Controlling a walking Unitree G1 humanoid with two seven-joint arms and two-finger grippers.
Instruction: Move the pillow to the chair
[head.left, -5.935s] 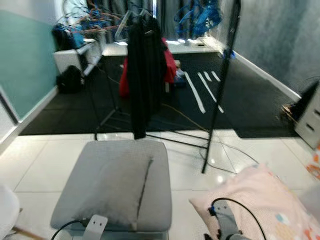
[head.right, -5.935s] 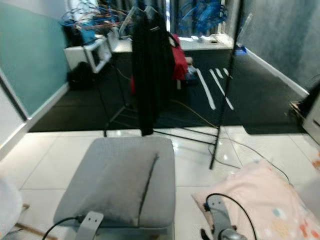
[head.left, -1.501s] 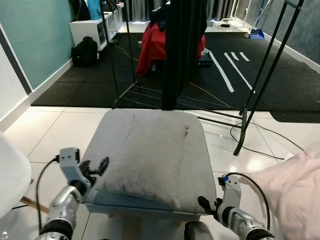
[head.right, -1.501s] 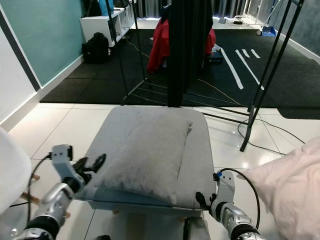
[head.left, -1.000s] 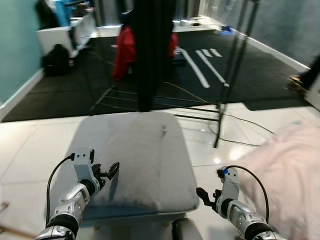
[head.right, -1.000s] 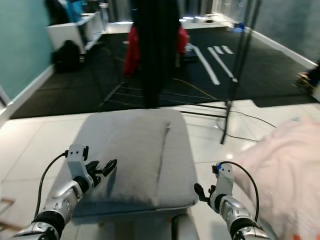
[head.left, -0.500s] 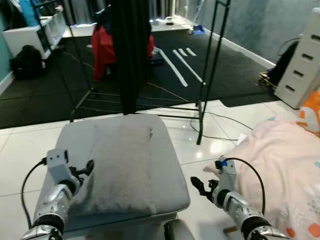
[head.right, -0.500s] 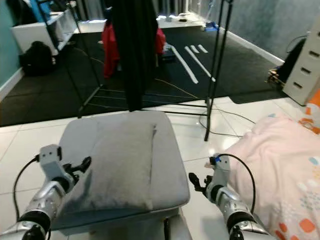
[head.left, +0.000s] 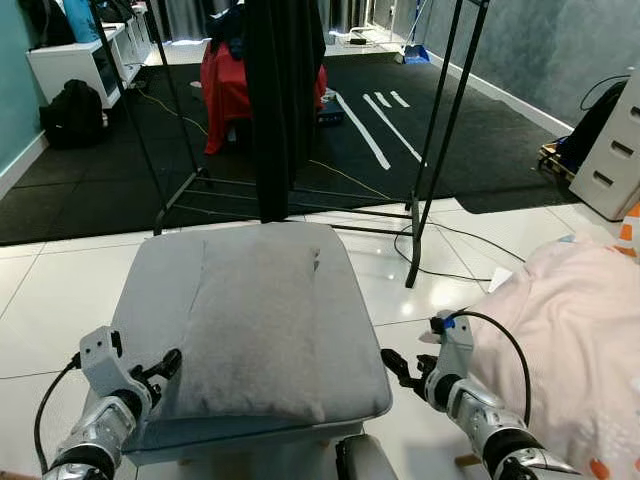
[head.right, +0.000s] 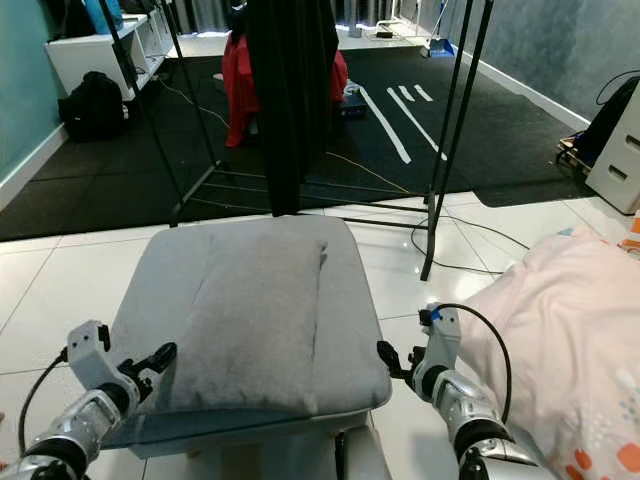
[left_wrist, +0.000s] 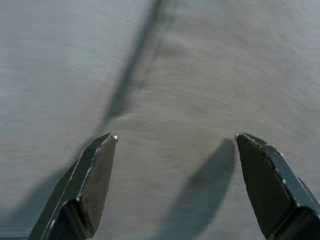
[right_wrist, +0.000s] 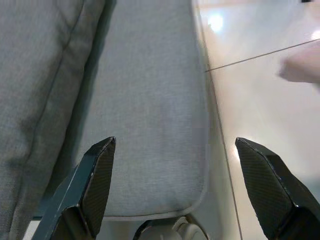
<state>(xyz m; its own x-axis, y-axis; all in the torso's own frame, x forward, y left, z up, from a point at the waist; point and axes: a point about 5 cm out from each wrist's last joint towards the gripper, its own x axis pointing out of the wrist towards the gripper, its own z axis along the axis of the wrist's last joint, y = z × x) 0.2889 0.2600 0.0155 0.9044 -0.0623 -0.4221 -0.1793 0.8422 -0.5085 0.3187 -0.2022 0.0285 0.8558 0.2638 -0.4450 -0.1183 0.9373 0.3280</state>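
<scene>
2 grippers flanked the grey pillow (head.left: 258, 330) lying on the grey chair (head.left: 352, 300): left gripper (head.left: 163, 366) and right gripper (head.left: 392, 365) both spread wide, holding nothing. Any closing pinch risked dragging the pillow off the seat edge.

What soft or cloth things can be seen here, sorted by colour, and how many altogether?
Grey: 3, the pillow, the seat cushion under it and the curtains
Pink: 1, the bedding
Black: 2, the hanging garment and the backpack
Red: 1, the cloth behind it
Total: at least 7
</scene>
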